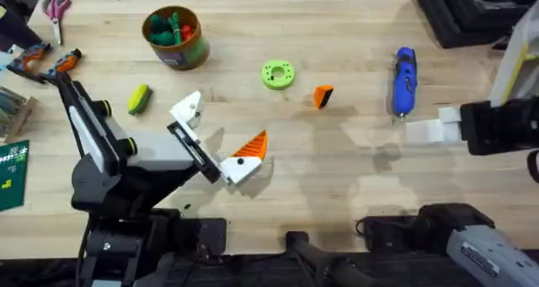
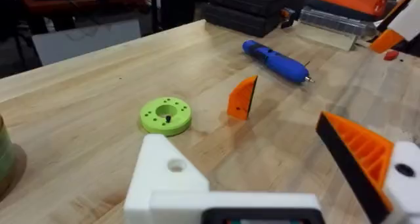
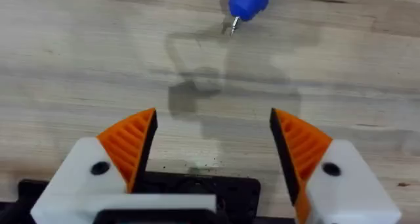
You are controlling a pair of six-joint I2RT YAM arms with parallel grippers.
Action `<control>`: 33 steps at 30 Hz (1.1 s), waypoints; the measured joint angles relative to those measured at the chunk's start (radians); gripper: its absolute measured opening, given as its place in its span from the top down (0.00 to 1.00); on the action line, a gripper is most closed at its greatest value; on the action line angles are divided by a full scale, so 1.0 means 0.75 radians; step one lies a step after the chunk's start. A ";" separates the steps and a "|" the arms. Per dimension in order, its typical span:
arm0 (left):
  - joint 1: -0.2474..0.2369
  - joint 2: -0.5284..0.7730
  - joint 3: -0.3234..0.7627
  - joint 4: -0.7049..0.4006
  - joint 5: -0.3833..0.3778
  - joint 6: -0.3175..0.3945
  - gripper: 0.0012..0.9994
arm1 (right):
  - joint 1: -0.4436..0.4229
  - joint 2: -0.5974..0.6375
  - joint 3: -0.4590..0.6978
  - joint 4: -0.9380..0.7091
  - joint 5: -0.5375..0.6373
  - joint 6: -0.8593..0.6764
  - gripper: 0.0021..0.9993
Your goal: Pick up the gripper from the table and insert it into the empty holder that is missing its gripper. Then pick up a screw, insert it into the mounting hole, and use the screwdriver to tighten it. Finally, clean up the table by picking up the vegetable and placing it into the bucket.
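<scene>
The orange wedge-shaped gripper [image 1: 323, 95] [image 2: 243, 98] stands on the table right of the green disc [image 1: 278, 74] [image 2: 165, 114]. My left gripper [image 1: 221, 129] [image 2: 262, 165] is open near the table's middle front. One of its jaws is the bare white holder [image 1: 189, 110] [image 2: 164, 178]; the other carries an orange pad [image 1: 251, 146]. The blue screwdriver [image 1: 404, 81] [image 2: 275, 60] [image 3: 248, 0] lies at the right, with my open right gripper [image 1: 431, 127] [image 3: 213, 129] just in front of its tip. The yellow-green vegetable [image 1: 139, 99] lies left of the holder. The bucket [image 1: 175, 36] stands at the back left.
The bucket holds green and red toy vegetables. Scissors [image 1: 57, 9] and orange-handled tools [image 1: 50, 61] lie at the far left. A small dark piece [image 2: 168, 118] sits in the green disc's ring, at the front of its centre hole. Black cases [image 1: 472, 9] fill the back right corner.
</scene>
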 joint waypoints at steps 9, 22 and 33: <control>0.000 0.000 0.000 0.000 0.001 0.000 0.00 | 0.000 0.000 0.000 0.000 0.000 0.000 0.01; 0.000 0.000 0.000 0.000 0.001 -0.004 0.00 | 0.000 0.000 0.000 0.069 -0.029 0.000 0.01; 0.000 0.000 0.000 -0.001 0.001 -0.004 0.01 | 0.007 0.047 0.000 0.135 -0.226 0.001 0.01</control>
